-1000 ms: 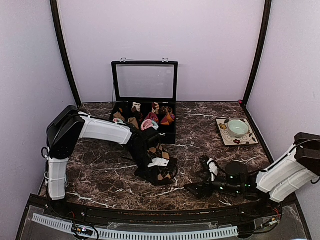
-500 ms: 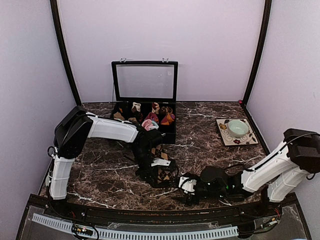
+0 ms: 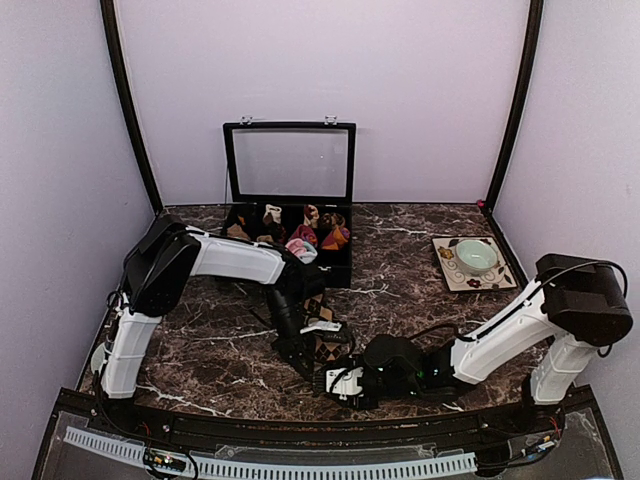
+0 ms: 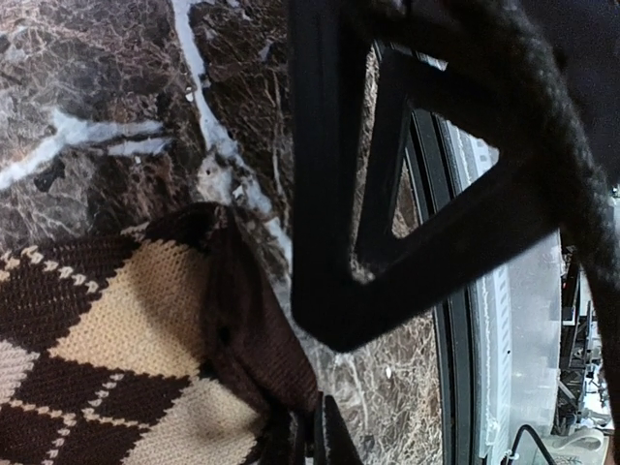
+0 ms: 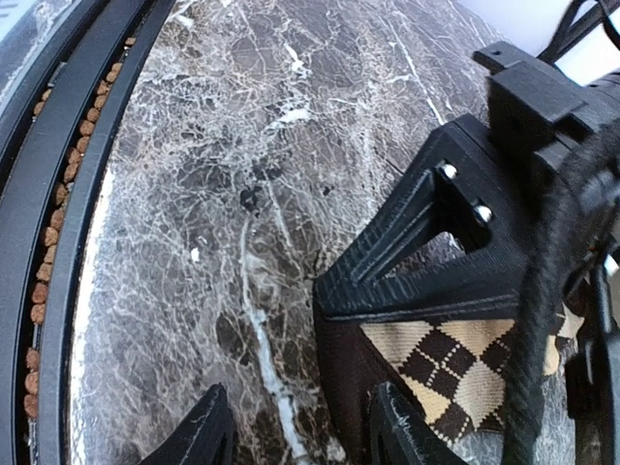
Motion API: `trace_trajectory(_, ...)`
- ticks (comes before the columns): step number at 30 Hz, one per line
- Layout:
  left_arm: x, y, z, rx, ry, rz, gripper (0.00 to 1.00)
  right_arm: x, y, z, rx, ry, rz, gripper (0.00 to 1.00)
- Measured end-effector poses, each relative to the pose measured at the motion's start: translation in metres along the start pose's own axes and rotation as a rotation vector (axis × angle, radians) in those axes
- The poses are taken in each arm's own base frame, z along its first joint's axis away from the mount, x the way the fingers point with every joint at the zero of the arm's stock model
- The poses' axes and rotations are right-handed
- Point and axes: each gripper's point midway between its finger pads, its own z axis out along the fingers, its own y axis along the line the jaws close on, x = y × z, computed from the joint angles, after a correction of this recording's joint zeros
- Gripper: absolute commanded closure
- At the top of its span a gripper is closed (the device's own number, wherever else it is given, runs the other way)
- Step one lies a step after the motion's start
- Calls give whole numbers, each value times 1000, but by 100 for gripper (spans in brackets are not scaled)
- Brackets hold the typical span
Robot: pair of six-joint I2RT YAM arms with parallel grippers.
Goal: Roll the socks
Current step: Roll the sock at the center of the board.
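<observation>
Right arm has swung left along the near edge of the counter [image 3: 420, 300] since a second ago, its jaws narrowing on the way. The left arm has barely shifted.

Nearest: the right gripper [image 5: 305, 438] sits low at the counter's front rim. Its two fingers are apart, with bare marble and a sliver of brown fabric between them. It holds nothing yet.

Just beyond: the brown-and-beige diamond sock [image 4: 116, 329] lies bunched on the counter, near the front and a little left of middle. The left gripper [image 4: 322, 438] is down on it, tips together and pinching the sock's dark brown edge. Its black frame hides part of the fabric in the right wrist view.

Farther back: an open black case [image 3: 336, 268], lid upright, with small sock rolls [image 3: 301, 247] in its compartments. Well apart at far right is a patterned plate [image 3: 447, 270] with a pale green bowl [image 3: 476, 256] on it. No long magenta sock shows on the counter.

Step in hand, as I judge it: one end of the diamond sock is pinned while the right gripper comes in for a second hold — the roll itself looks barely begun, if at all.

Next move likely calls for the right gripper to close on the free fabric beside the left tips without knocking them — then for the two to turn the sock over on itself.
</observation>
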Motion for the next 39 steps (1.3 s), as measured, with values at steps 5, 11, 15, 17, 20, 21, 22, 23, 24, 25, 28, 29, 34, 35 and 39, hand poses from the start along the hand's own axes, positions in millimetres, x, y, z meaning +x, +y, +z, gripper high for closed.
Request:
trace_trajectory(5,0,0,0,9,7,-11,100,-1,2,9,-20,13,-46,55)
trace_trajectory(11,1,-1,0,14,14,-13,100,1,-2,12,-19,19,-67,58)
trace_trajectory(15,2,-1,-1,17,16,-17,100,4,-8,13,-13,23,-66,60)
trace_trajectory(17,3,0,-1,20,17,-21,100,5,-10,14,-14,24,-65,61)
trace_trajectory(20,3,0,-1,28,19,-26,100,5,-11,16,-16,24,-65,65)
trace_trajectory(21,3,0,-1,30,20,-29,100,5,-12,16,-17,24,-63,66)
trace_trajectory(22,3,0,-1,32,19,-30,100,5,-13,17,-18,24,-60,67)
trace_trajectory(23,3,0,-1,33,19,-31,100,6,-13,18,-19,25,-58,68)
trace_trajectory(24,3,0,-1,33,19,-31,100,6,-14,19,-20,25,-52,70)
trace_trajectory(25,3,0,-2,33,18,-32,100,6,-15,20,-21,24,-48,72)
trace_trajectory(28,3,0,-3,35,18,-38,97,6,-18,26,-20,23,-32,76)
trace_trajectory(29,4,1,-3,35,18,-40,94,6,-19,27,-21,22,-28,77)
trace_trajectory(34,5,5,-9,26,4,-59,82,8,-23,34,-22,15,30,85)
trace_trajectory(35,6,7,-12,19,-3,-63,80,10,-23,35,-22,16,46,86)
trace_trajectory(39,5,11,-26,-18,-35,-73,73,12,-25,37,-18,15,116,93)
